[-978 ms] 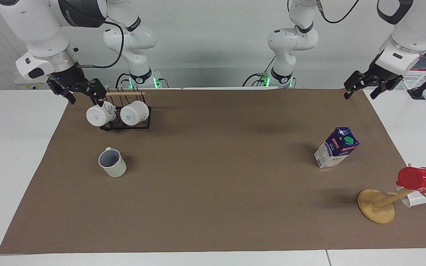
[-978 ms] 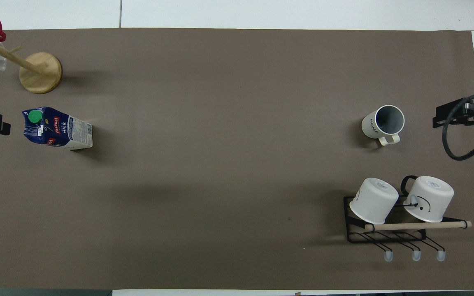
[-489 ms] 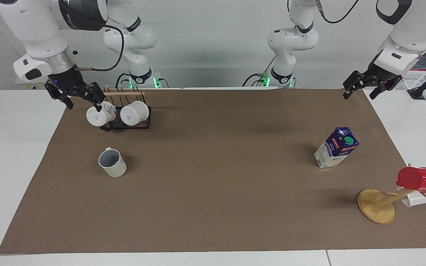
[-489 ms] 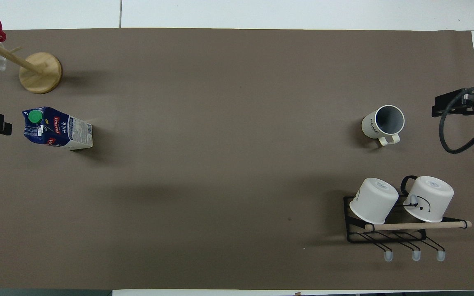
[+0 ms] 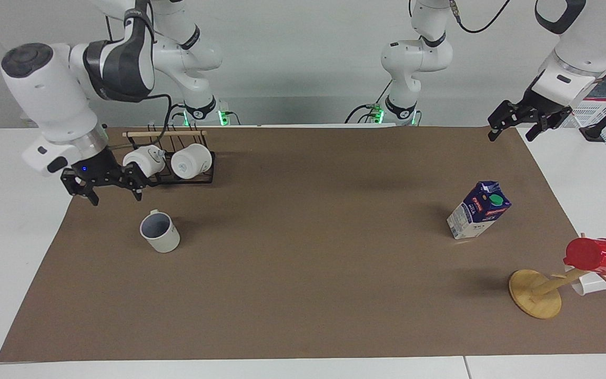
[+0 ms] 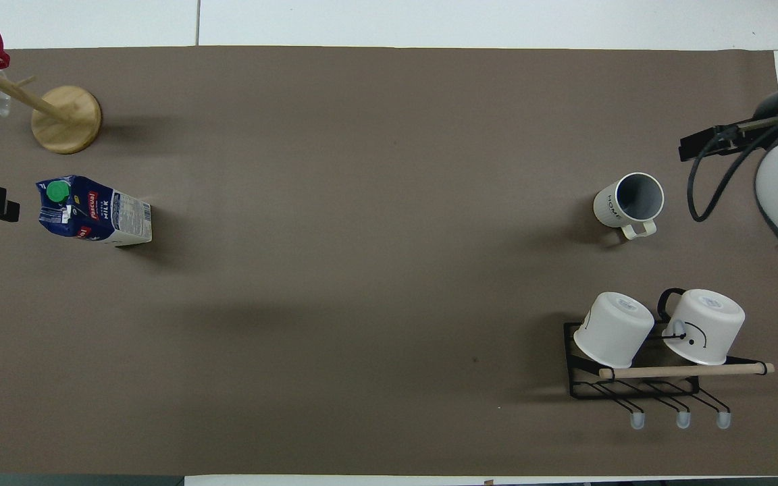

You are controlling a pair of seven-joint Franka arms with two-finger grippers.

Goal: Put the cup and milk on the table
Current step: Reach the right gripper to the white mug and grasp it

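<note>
The right gripper (image 5: pixel 107 189), fingers apart and empty, has dropped from over the rack (image 5: pixel 179 176) toward the cup (image 5: pixel 159 231), at its ten o'clock in the facing view: likely a grasp approach. The left gripper (image 5: pixel 513 126) waits, open. Cup empty; milk (image 5: pixel 478 217) upright on the counter (image 5: pixel 8 221).

2 white arms (image 5: pixel 45 95), dark-grey joint bands, black cables.

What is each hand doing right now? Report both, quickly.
Left hand: open, empty, over the paper sheet's corner, waiting.
Right hand: open, empty, hanging beside the mug rack, not touching the cup.
</note>
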